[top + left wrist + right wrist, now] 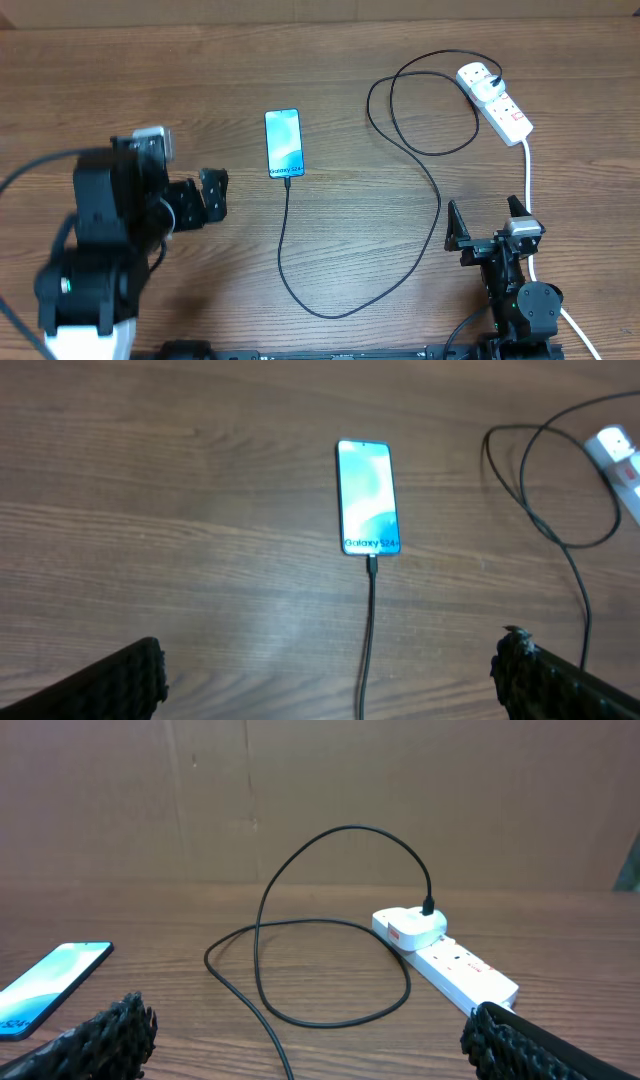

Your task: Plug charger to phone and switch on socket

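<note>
Charger [369,620] cable lies slack on the table [120,70], its tip at the bottom edge of the phone [283,143] and seemingly seated. Its plug [478,78] sits in the second outlet of the socket [503,108]. The cable looks light and limp, so it is best held at the stiff tip. The left claw [215,197] and right claw [487,225] both stand apart, empty.

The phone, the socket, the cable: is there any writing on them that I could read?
"Galaxy S24+": dark letters low on the screen of the phone; the last sign is faint.
Socket: only red marks, too blurred to read.
Charger: no text visible.
</note>
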You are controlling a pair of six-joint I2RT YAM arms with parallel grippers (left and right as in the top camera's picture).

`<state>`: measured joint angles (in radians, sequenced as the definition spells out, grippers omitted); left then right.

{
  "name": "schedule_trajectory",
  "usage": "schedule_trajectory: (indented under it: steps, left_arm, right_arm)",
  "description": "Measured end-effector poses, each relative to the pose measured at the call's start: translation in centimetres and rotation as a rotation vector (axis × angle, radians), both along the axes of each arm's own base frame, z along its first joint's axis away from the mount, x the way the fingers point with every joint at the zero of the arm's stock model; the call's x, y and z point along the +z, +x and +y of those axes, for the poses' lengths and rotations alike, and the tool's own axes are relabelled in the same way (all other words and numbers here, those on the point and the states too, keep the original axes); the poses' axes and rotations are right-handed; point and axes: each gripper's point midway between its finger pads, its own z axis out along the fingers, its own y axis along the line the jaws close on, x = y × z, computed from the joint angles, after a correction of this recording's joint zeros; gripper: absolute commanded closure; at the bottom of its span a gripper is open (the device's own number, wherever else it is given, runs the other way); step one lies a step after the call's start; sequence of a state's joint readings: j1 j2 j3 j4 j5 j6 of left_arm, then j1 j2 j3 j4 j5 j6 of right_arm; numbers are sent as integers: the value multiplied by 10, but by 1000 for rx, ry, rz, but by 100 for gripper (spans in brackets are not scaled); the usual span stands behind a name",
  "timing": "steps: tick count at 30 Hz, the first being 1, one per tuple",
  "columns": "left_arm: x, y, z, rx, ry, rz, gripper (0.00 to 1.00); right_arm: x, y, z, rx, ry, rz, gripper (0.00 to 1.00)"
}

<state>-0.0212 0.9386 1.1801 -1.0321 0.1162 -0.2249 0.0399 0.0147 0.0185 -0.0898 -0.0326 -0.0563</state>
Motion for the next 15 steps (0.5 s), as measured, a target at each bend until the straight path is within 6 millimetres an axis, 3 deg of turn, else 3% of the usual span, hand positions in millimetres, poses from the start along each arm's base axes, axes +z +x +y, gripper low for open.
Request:
schedule_trajectory:
  steps: [7, 15]
  left_arm:
    - [-12, -19, 2, -13, 20, -160, 0]
    - [-44, -35, 3, -21, 30, -217, 1]
  right_arm:
    - [0, 0, 0, 0, 0, 0, 0]
    - [0, 0, 0, 0, 0, 0, 0]
